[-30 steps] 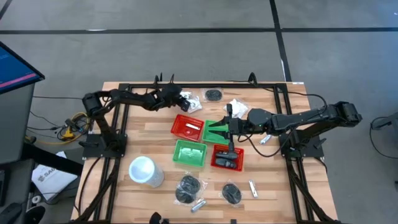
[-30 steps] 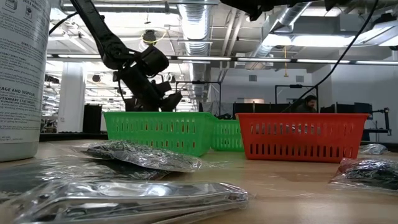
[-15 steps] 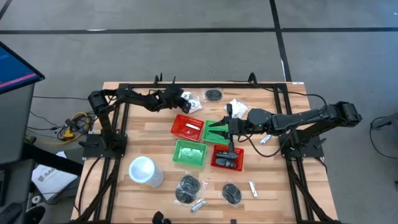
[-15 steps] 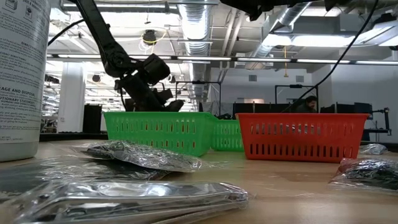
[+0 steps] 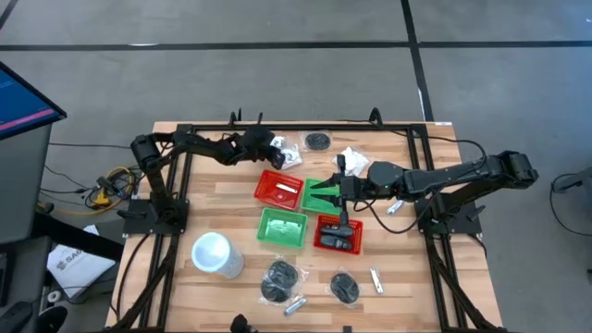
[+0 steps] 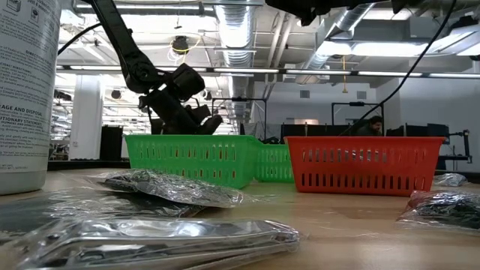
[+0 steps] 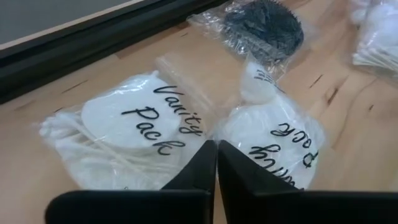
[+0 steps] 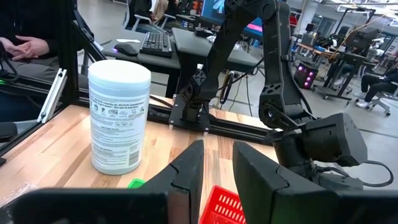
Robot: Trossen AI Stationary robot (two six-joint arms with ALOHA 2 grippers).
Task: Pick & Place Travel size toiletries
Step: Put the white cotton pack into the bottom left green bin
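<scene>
Two white "Vanity Pack" packets [image 7: 124,130] [image 7: 273,134] lie flat side by side at the table's far edge, beside a black bundle in clear wrap [image 7: 264,28]. My left gripper [image 7: 216,144] [image 5: 276,148] slants down with shut fingers where the two packets meet. My right gripper [image 8: 216,163] [image 5: 340,190] hovers level over the baskets, narrowly open, with nothing between its fingers. More black bundles [image 5: 278,277] [image 5: 344,287] and silvery tubes [image 5: 296,303] [image 5: 376,277] lie near the front edge. My left gripper's shut fingertips [image 7: 208,155] sit at the seam between the two packets' inner edges [image 7: 219,127], coming slanting down from the table's left. Whether any clear wrap is caught between the fingers, I cannot tell. Both packets lie flat on the table.
Two red baskets [image 5: 278,189] [image 5: 338,233] and two green baskets [image 5: 282,228] [image 5: 322,194] stand mid-table; the front red one holds dark pieces. A large white round canister [image 5: 213,252] stands front left. Another white packet [image 5: 351,157] lies at the back, and a black frame rail [image 7: 93,43] runs behind the packets.
My left gripper has tipped a little further down over the white packets and its fingers have come together. The packets have stayed where they were.
</scene>
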